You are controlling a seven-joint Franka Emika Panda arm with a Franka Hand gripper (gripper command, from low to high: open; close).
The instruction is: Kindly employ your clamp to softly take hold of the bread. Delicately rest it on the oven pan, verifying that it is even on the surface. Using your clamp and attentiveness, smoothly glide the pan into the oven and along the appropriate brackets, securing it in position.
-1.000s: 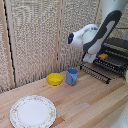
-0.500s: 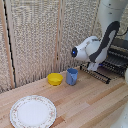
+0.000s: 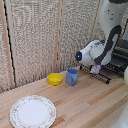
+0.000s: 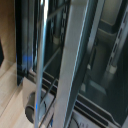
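At the exterior view's right, our white boxy clamp (image 3: 95,69) meets the flat dark wire-bar oven pan (image 3: 100,74) before the boxy dark oven (image 3: 119,59), presumably to slide it; jaw state unclear, bread unseen.

The pale wooden surface (image 3: 85,102) carries a patterned white plate (image 3: 33,111) near the front edge — behind it a yellow bowl (image 3: 55,78) just beside a blue cup (image 3: 72,76).

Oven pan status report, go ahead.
Clamp just below the wrist, state unclear. Oven pan sticks out from the oven. Bread not in view. Blue cup and yellow bowl stand clear.
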